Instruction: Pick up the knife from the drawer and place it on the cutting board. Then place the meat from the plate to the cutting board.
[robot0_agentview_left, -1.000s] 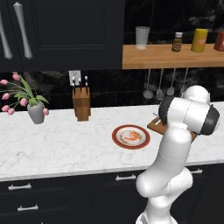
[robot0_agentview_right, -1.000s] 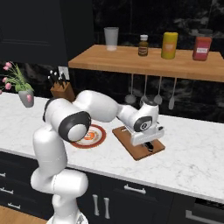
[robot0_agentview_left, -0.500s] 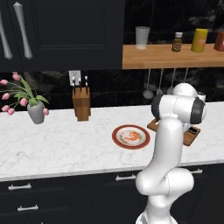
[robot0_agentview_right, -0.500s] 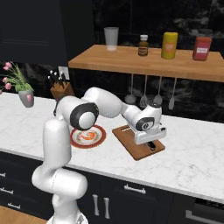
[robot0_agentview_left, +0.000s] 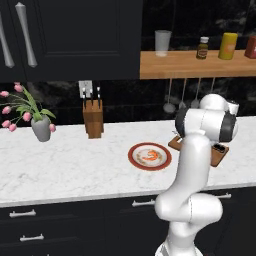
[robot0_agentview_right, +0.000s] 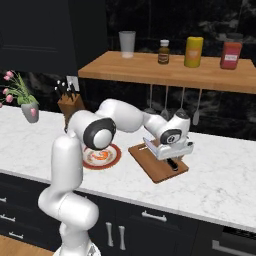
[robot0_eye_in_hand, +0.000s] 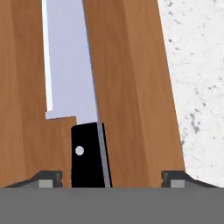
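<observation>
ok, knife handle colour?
Black, with a small pale rivet dot; the knife handle shows best in the hand view.

Base cams behind arm, left and right, both covering white marble bench (robot0_agentview_left: 65, 165). Hand cam close over flat brown wooden cutting board (robot0_eye_in_hand: 131, 78).

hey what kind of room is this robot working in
A rendered home kitchen, most likely: a white marble counter over black cabinets, a wooden knife block, ladles hanging under a wooden shelf, and a knife lying on a cutting board.
</observation>
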